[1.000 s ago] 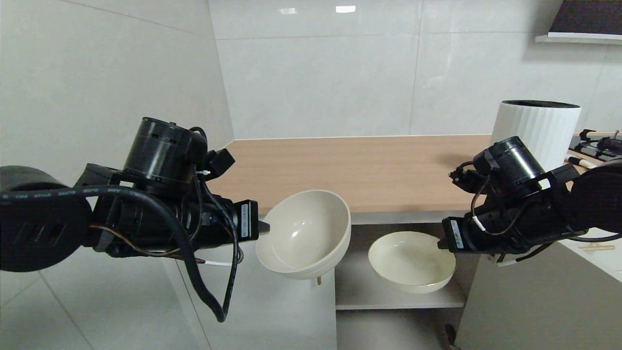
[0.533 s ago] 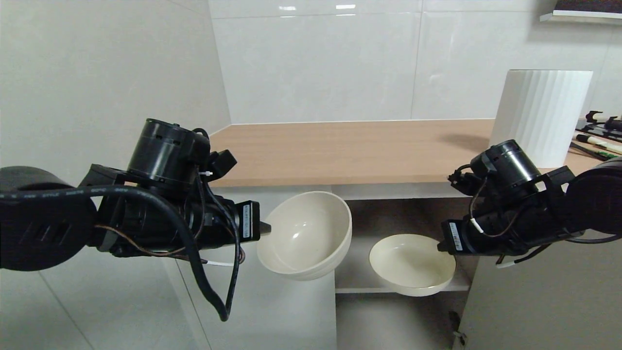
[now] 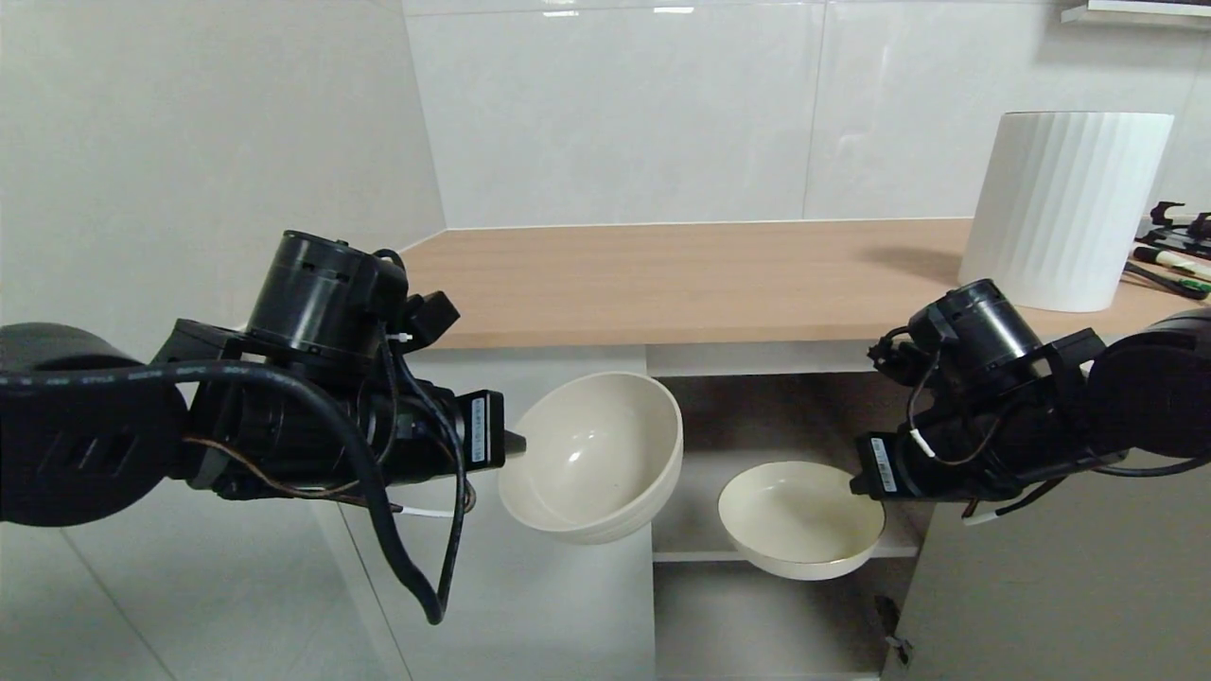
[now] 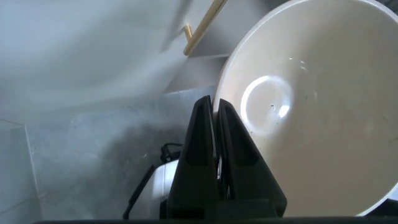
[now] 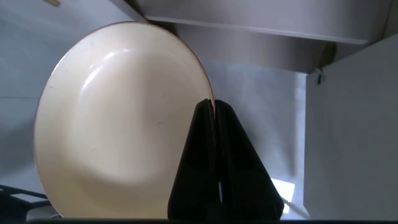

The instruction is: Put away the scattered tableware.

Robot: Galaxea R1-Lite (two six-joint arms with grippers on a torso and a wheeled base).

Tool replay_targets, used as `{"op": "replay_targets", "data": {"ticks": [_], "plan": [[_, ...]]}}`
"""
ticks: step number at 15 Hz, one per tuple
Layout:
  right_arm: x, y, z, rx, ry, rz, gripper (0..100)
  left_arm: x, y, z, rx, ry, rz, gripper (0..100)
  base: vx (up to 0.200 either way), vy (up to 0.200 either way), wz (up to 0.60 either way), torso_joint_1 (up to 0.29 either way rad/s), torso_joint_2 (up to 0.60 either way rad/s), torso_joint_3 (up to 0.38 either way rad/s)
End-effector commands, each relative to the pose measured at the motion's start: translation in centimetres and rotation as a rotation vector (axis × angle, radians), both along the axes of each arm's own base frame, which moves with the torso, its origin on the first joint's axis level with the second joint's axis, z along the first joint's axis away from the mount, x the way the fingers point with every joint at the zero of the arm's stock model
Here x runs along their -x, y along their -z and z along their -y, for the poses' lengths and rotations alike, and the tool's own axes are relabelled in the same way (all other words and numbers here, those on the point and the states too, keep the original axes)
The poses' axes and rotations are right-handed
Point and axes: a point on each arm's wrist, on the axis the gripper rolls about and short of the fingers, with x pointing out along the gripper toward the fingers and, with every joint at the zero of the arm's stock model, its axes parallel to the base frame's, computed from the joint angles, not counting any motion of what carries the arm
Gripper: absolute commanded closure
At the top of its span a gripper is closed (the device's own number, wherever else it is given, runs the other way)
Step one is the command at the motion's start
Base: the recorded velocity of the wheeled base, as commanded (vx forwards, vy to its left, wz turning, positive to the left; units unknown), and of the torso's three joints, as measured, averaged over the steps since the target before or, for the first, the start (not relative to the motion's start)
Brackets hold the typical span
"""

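My left gripper [image 3: 516, 441] is shut on the rim of a deep cream bowl [image 3: 593, 458], held tilted in the air in front of the white cabinet, below the counter edge. In the left wrist view the gripper [image 4: 215, 109] pinches that bowl [image 4: 305, 106] by its rim. My right gripper [image 3: 854, 484] is shut on the rim of a shallow cream plate [image 3: 798, 517], held in front of the open cabinet shelf [image 3: 691, 549]. The right wrist view shows the gripper [image 5: 213, 107] clamped on the plate [image 5: 118, 118] edge.
A wooden countertop [image 3: 700, 279] runs above the open cabinet. A white ribbed cylinder [image 3: 1074, 208] stands on it at the right, with utensils [image 3: 1168, 255] beside it. White tiled walls close the left side and back. A cabinet panel [image 3: 1041, 596] stands at the lower right.
The whole head view has shifted: the counter now sits higher in the picture, so the camera has sunk. Both grippers keep their hold, bowl and plate now below the counter edge.
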Motion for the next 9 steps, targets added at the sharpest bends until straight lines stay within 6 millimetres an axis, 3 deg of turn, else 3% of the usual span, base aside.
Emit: {"op": "replay_targets", "data": {"ticks": [1,6,9], "plan": [[0.4,1.3,-0.7,0.035,-0.055,-0.033,100,0.0,0.0,0.0,0.0,0.0,-0.001,100,0.0,0.0,0.0,0.0,0.0,0.0],[1.1,7.0,-3.1,0.138,-0.224,-0.107,100,0.0,0.0,0.0,0.0,0.0,-0.001,100,0.0,0.0,0.0,-0.055,0.09,0.056],[-1.4,11.2,-4.0,0.176,-0.2,-0.181,100,0.0,0.0,0.0,-0.001,0.002,0.0,100,0.0,0.0,0.0,0.0,0.0,0.0]]}}
